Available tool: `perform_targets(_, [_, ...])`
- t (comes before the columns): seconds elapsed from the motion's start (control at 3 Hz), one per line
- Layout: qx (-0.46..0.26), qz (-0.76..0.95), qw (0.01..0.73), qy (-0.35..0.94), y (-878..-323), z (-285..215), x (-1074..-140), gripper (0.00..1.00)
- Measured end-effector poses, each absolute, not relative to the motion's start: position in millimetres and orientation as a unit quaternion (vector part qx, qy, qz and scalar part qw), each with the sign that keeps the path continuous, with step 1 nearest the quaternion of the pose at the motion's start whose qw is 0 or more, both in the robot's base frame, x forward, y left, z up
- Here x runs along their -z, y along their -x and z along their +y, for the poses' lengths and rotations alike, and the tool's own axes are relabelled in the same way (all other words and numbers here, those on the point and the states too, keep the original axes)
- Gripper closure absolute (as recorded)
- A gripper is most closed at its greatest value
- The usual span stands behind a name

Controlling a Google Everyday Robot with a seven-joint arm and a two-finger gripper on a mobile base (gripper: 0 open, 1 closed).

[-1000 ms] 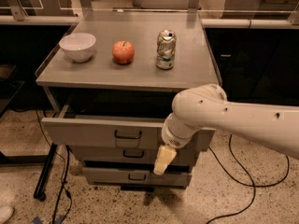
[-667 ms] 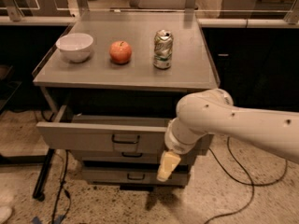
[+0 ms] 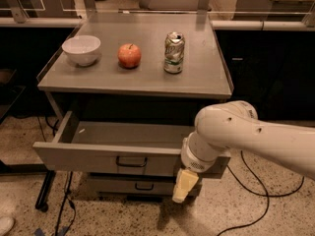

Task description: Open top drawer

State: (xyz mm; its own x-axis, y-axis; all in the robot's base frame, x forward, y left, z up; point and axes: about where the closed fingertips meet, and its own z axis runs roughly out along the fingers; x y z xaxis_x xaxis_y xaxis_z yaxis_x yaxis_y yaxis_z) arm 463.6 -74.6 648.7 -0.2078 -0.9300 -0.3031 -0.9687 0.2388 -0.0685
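The top drawer [image 3: 98, 157] of the grey metal cabinet stands pulled out towards me, its plain grey tray [image 3: 133, 133] showing empty inside. Its small dark bracket handle [image 3: 131, 162] sits at the centre of the front. My gripper [image 3: 182, 186] hangs at the end of the white arm [image 3: 231, 132], in front of the drawer's right end and below its front edge, to the right of the handle and apart from it. A narrower lower drawer [image 3: 140, 185] below is closed.
On the cabinet top [image 3: 206, 77] stand a white bowl [image 3: 81, 49], a red apple [image 3: 129, 55] and a drink can [image 3: 174, 52]. Black cables [image 3: 248, 193] lie on the speckled floor to the right and left. Dark cabinets stand behind.
The top drawer has slid further out towards me. The arm and gripper have moved towards me and a little right along with its front.
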Motion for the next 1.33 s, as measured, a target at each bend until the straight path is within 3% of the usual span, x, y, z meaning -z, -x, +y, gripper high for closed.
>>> perform_targets(1.33, [-0.098, 0.805, 0.098, 0.577, -368, -135, -660, 0.0])
